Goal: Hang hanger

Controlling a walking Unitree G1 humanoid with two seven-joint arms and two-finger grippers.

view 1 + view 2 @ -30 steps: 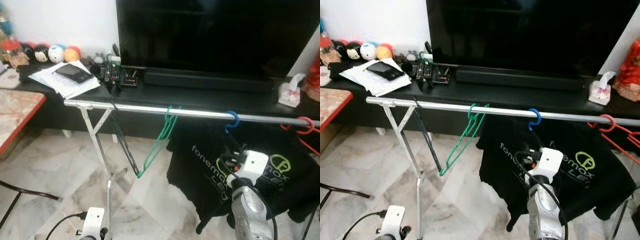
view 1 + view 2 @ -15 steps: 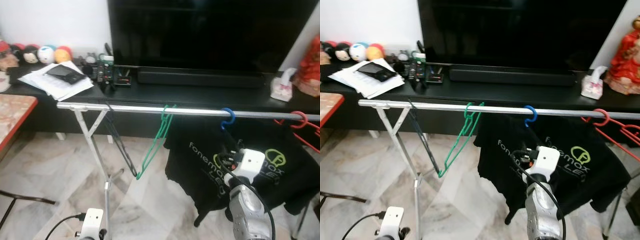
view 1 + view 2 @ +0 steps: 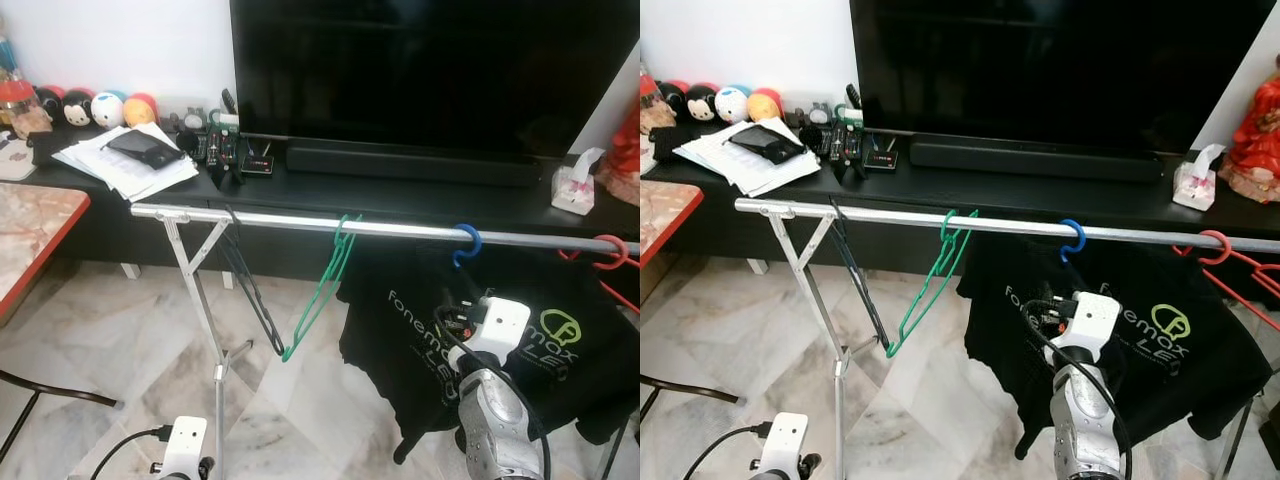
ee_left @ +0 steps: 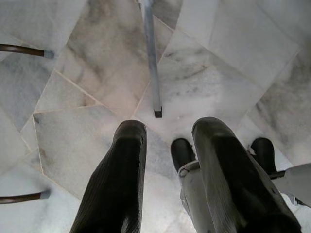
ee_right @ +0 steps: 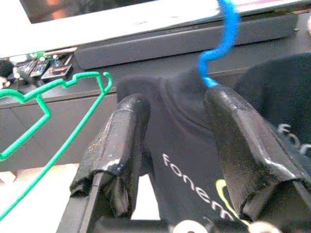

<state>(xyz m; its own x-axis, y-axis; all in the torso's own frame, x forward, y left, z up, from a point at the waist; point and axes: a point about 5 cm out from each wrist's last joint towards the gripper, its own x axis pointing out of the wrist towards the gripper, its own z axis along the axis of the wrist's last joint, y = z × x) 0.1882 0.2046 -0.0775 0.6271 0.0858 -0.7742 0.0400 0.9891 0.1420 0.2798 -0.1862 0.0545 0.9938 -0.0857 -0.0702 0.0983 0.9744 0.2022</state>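
A silver clothes rail (image 3: pixel 300 222) crosses the room before a dark TV; the blue hanger (image 3: pixel 465 243), carrying a black T-shirt (image 3: pixel 1160 330), is hooked on it at 2 o'clock; the right tool (image 5: pixel 175 145), fingers spread and holding nothing, faces the shirt's collar; the left tool (image 4: pixel 167 160), also spread, hangs over the marble floor (image 4: pixel 87 73). Risk: snagging the cloth could pull the hook off the rail.

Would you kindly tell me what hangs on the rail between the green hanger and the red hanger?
Between the green hanger and the red hanger, a blue hanger carrying a black T-shirt hangs on the rail, as both eye views show.
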